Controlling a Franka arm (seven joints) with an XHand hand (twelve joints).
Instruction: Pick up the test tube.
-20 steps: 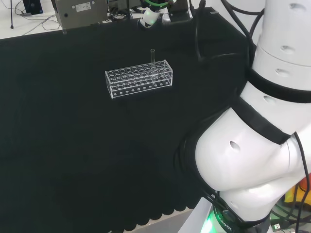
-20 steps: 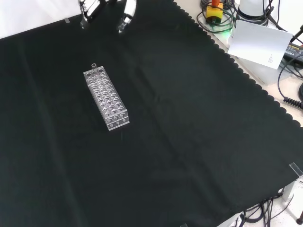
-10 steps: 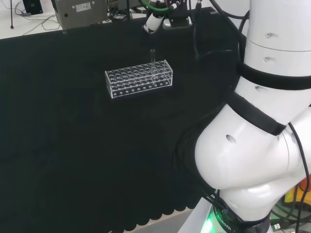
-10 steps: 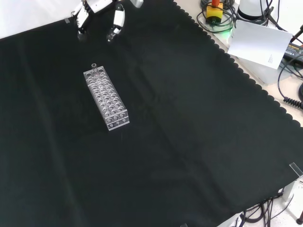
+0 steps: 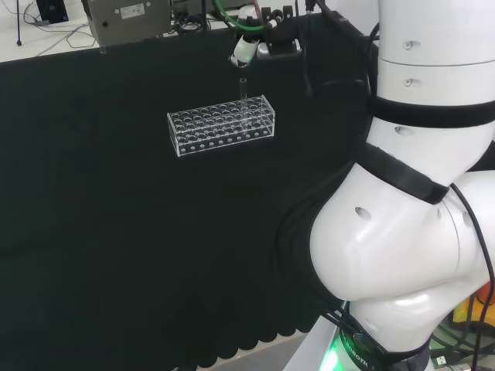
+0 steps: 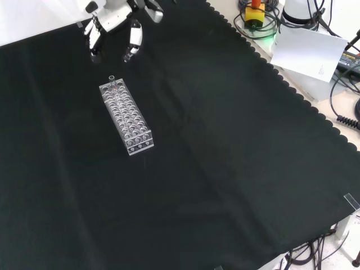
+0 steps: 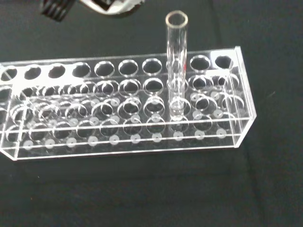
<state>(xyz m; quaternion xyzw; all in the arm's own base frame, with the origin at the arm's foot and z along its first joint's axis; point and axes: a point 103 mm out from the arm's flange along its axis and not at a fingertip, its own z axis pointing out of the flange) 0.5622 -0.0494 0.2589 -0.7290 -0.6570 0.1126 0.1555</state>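
Observation:
A clear test tube stands upright in a hole near one end of a clear plastic rack. In the head view the tube rises from the rack near its right end. In the front view the tube sits at the rack's far end. The hand hovers just beyond that end, fingers apart and pointing down, holding nothing. One white fingertip shows directly above the tube in the head view.
The rack lies on black cloth. The arm's white links stand at the head view's right. A grey box sits beyond the cloth's far edge. White paper and cables lie off the cloth at the front view's upper right.
The hand has come down and closer to the rack's tube end. The arm's links have swung left in the head view. Tube and rack have stayed put.

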